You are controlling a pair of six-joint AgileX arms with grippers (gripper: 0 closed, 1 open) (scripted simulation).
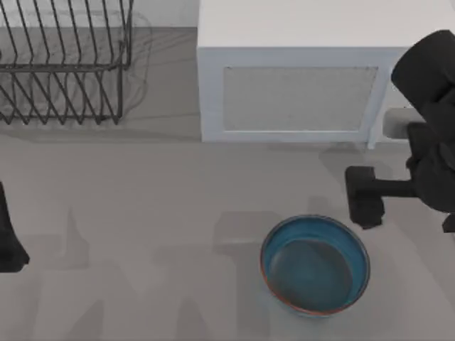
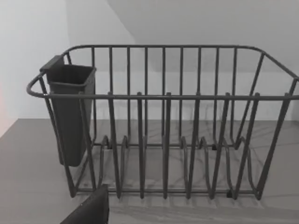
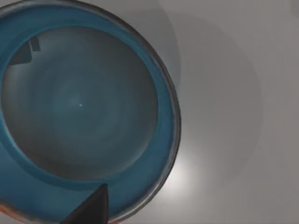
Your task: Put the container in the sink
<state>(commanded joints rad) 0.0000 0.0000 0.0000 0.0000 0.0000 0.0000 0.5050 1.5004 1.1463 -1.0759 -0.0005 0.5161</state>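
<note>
The container (image 1: pixel 315 264) is a round, deep blue bowl with a reddish-brown rim, standing upright on the grey counter at the front right. My right gripper (image 1: pixel 364 197) hovers just behind the bowl's right rim, pointing down. The right wrist view looks straight into the container (image 3: pixel 79 105), which holds nothing, with a dark tip of the gripper (image 3: pixel 91 209) over its rim. My left arm (image 1: pixel 8 238) stays parked at the left edge. The sink is out of view.
A white microwave (image 1: pixel 298 71) stands at the back right, close behind the right arm. A dark wire dish rack (image 1: pixel 64 64) fills the back left; the left wrist view faces this rack (image 2: pixel 163 121) and its dark cutlery cup (image 2: pixel 70 112).
</note>
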